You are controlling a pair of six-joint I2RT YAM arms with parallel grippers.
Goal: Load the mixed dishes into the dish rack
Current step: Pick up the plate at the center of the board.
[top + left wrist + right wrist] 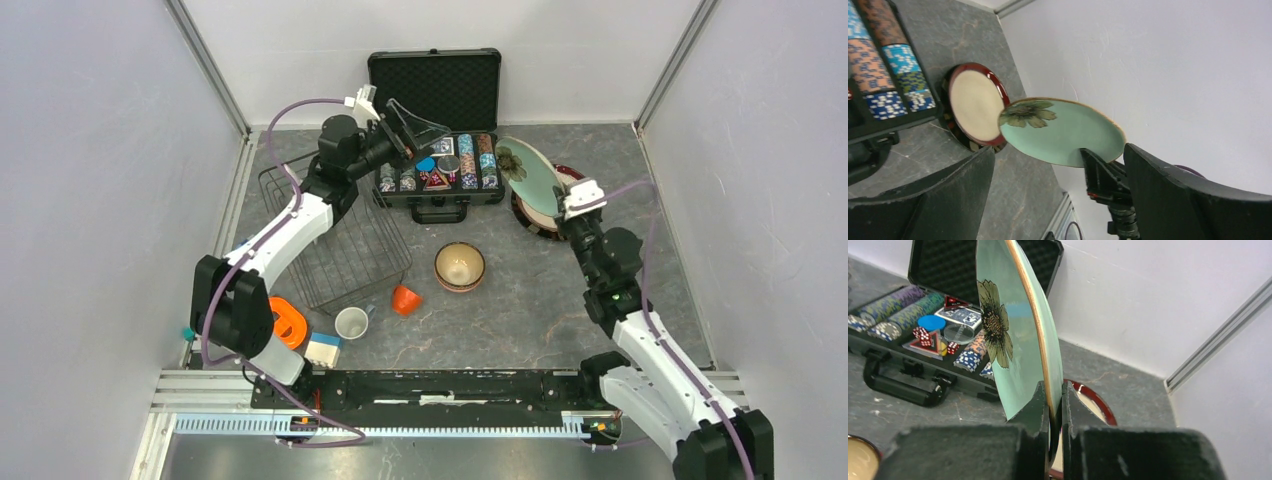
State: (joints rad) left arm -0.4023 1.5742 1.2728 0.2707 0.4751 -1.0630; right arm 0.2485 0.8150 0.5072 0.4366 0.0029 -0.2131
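At the near left of the table (520,300) lie an orange ring toy (288,322) and, just right of it, a white-and-blue block (322,349). A white cup (351,323) stands mouth up beside the block, and an orange cup (405,299) a little farther right appears to lie on its side. Near the middle sits the tan bowl (460,266), upright, its pale inside showing.

The dish rack (345,240), a black wire basket, stands on the left half of the table, with the cups just off its near right corner. The left arm's white forearm crosses above it. Cups, bowl and plates all lie outside it.

On the right, the right gripper (1053,410) is clamped on the rim of the teal plate (1013,340). Its 2 fingers (1040,405) press on either face, and the plate is held on edge above the table, with the flower at its far end. Just beyond and below it, the dark-rimmed beige plate (975,105) rests on the table, partly hidden by the teal plate in the top view.

Farther back stands the open black case of poker chips (437,130), lid up against the far wall. The left gripper (420,128) hovers over the case's left part with its jaws spread wide and nothing between them, facing right toward the 2 plates.
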